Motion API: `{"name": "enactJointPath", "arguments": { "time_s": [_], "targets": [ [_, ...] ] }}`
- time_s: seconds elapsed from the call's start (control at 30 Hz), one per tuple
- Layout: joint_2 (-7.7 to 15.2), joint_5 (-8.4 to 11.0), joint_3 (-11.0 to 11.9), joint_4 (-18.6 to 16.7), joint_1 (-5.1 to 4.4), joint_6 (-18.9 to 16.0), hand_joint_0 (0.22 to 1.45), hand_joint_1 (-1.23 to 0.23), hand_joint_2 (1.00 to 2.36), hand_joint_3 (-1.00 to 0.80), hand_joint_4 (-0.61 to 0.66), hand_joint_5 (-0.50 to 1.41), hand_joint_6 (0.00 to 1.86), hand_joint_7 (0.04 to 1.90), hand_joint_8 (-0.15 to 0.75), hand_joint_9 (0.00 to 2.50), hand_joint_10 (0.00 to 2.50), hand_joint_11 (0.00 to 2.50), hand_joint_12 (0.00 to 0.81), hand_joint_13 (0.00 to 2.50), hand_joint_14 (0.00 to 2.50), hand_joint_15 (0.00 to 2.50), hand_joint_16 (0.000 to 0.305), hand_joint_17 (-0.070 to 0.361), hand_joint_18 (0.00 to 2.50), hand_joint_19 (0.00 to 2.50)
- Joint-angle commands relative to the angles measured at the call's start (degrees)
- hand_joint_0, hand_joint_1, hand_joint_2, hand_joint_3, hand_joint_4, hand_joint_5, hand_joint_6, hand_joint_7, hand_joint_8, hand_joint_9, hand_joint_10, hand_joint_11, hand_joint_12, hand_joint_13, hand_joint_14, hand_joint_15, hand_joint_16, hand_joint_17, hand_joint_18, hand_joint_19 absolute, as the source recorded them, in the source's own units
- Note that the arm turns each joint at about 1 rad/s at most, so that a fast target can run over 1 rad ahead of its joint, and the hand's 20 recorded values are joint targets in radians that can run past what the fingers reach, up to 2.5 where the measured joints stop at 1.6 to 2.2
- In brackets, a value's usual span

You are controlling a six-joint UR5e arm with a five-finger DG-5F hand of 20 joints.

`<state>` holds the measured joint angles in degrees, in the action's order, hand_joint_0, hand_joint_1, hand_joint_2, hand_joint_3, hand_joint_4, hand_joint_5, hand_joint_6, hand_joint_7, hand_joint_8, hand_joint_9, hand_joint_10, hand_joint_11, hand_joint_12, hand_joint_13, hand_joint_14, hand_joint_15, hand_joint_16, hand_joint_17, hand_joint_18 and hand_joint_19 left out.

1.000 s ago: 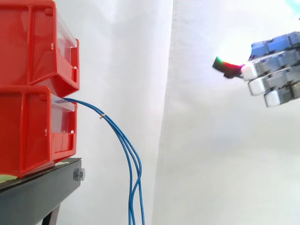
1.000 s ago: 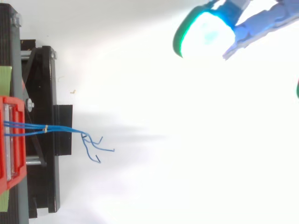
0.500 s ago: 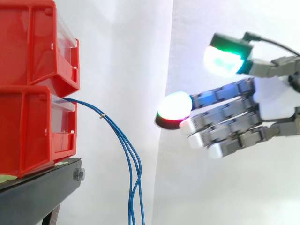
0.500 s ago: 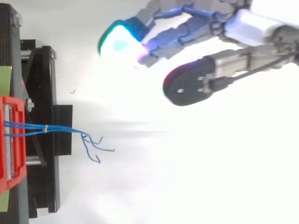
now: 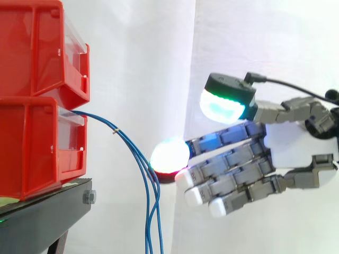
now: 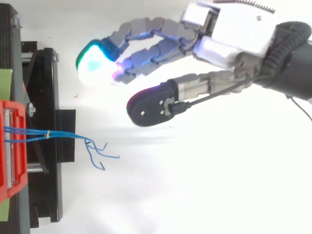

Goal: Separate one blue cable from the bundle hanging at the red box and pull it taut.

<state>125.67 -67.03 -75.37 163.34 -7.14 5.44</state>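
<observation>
Several thin blue cables (image 5: 139, 159) leave the lower red box (image 5: 37, 145), are tied together by a small band (image 5: 115, 130) and hang down past the stand. From above, the blue cables (image 6: 63, 133) run right from the red box (image 6: 10, 151) and their loose ends curl (image 6: 100, 153). My hand (image 5: 294, 151) reaches in from the right with fingers straight and spread, open, holding nothing. A glowing fingertip (image 5: 169, 156) sits just right of the hanging cables, close to them. In the top view the hand (image 6: 229, 39) lies above the cable line, apart from it.
A second red bin (image 5: 39, 50) is stacked on the lower one. Both rest on a black stand (image 5: 45, 217) whose frame (image 6: 41, 141) runs along the left edge. A white curtain hangs behind.
The hand has moved left and downward towards the cables, from the far right edge to just beside the bundle. Its fingers stay spread. The cables have not moved.
</observation>
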Motion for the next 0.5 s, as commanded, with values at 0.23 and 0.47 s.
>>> {"name": "enactJointPath", "arguments": {
  "time_s": [0.23, 0.47],
  "targets": [
    [2.83, 0.24, 0.57, -6.10, -1.21, 0.54, 0.58, -0.62, 1.00, -0.48, 0.21, -0.20, 0.50, 0.76, 0.266, 0.69, 0.01, 0.22, 0.337, 0.68, 0.01, 0.31, 0.037, 0.083, 0.57, 0.46],
    [6.08, -0.47, 2.33, -7.15, -1.21, 0.63, 0.58, -0.62, 1.00, -0.48, 0.21, -0.20, 0.50, 0.75, 0.269, 0.69, 0.01, 0.22, 0.337, 0.68, 0.01, 0.31, 0.037, 0.083, 0.58, 0.46]
  ]
}}
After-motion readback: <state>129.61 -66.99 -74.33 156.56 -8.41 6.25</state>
